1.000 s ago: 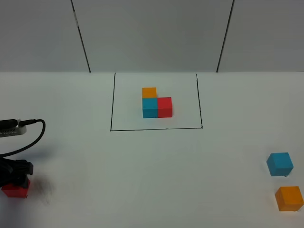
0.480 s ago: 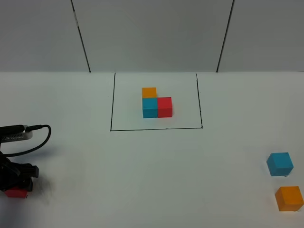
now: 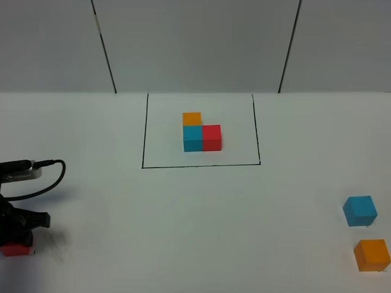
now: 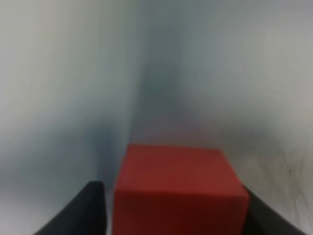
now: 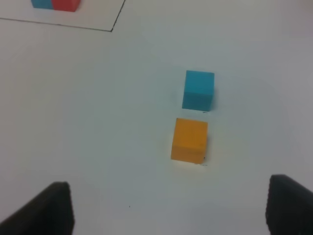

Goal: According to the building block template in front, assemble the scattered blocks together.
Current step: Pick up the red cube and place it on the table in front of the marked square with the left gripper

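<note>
1. The white counter (image 3: pixel 195 244) carries everything.
2. The building block template (image 3: pixel 202 138) sits inside its black line (image 3: pixel 201 165) toward 12 o'clock. Orange is at blue's 12 o'clock and red at blue's 3 o'clock.
3. My left jaws straddle the red block (image 3: pixel 17 249) at 8 o'clock; I cannot tell whether they clamp it.
4. My right jaws stand wide apart, holding nothing. The blue block (image 3: pixel 359 210) and orange block (image 3: pixel 372 254) lie near each other, not touching, at 4 o'clock.

template trio (image 3: pixel 201 135) mid-back on the bench (image 3: pixel 183 213) inside its outline (image 3: pixel 145 134), rear right cube (image 3: pixel 359 210) just behind front right cube (image 3: pixel 372 254) way off right, left cube (image 3: pixel 16 249) far left front, between the left tool (image 4: pixel 178 220) fingers
</note>
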Robot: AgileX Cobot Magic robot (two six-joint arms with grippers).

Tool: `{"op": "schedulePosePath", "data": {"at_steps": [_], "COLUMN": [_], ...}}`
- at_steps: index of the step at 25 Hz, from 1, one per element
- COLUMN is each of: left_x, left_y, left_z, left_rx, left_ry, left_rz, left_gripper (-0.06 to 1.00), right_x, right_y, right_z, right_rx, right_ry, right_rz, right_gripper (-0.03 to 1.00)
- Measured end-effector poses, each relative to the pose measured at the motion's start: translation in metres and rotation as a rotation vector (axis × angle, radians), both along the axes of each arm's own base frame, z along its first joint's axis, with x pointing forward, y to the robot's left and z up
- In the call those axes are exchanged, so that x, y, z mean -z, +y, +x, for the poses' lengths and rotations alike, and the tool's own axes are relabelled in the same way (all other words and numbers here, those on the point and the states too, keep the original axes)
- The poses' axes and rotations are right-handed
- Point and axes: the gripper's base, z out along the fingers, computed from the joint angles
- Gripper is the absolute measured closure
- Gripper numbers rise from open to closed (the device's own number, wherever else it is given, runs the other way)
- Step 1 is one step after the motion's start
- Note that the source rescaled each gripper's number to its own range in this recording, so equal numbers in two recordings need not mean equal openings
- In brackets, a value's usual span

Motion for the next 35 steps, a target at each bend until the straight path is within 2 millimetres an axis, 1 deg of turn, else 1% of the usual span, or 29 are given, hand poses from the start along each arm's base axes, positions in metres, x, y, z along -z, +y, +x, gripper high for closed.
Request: {"op": "schedulePosePath", "data": {"at_steps": [1,6,9,12,14,16,18,21,24,26,28,30,33,35], "left_x": [0.000,0.000,-0.004,-0.022,-0.045,-0.069,-0.096,-0.129,-0.151,-0.157,-0.158,-0.151,-0.131,-0.111], "left_y": [0.000,0.000,0.000,-0.009,-0.020,-0.037,-0.064,-0.112,-0.161,-0.195,-0.225,-0.254,-0.292,-0.310], "left_z": [0.000,0.000,0.003,0.016,0.030,0.043,0.054,0.057,0.053,0.047,0.044,0.040,0.037,0.038], "left_rx": [0.000,0.000,0.006,0.104,0.198,0.316,0.497,0.827,1.070,1.184,1.284,1.380,1.478,1.508], "left_ry": [0.000,-0.001,0.028,0.042,0.025,0.011,-0.014,-0.004,0.002,0.003,-0.003,-0.001,-0.024,-0.038], "left_rz": [0.000,0.000,0.001,0.023,0.045,0.068,0.104,0.166,0.200,0.207,0.217,0.226,0.234,0.230], "left_gripper": [0.44,0.44,0.44,0.44,0.44,0.44,0.44,0.44,0.44,0.44,0.44,0.44,0.44,0.44], "right_x": [0.000,0.000,0.000,0.000,0.000,0.000,0.000,0.000,0.000,0.000,0.000,0.000,0.000,0.000], "right_y": [0.000,0.000,0.000,0.000,0.000,0.000,0.000,0.000,0.000,0.000,0.000,0.000,0.000,0.000], "right_z": [0.000,0.000,0.000,0.000,0.000,0.000,0.000,0.000,0.000,0.000,0.000,0.000,0.000,0.000], "right_rx": [0.000,0.000,0.000,0.000,0.000,0.000,0.000,0.000,0.000,0.000,0.000,0.000,0.000,0.000], "right_ry": [0.000,0.000,0.000,0.000,0.000,0.000,0.000,0.000,0.000,0.000,0.000,0.000,0.000,0.000], "right_rz": [0.000,0.000,0.000,0.000,0.000,0.000,0.000,0.000,0.000,0.000,0.000,0.000,0.000,0.000], "right_gripper": [0.17,0.17,0.17,0.17,0.17,0.17,0.17,0.17,0.17,0.17,0.17,0.17,0.17,0.17]}}
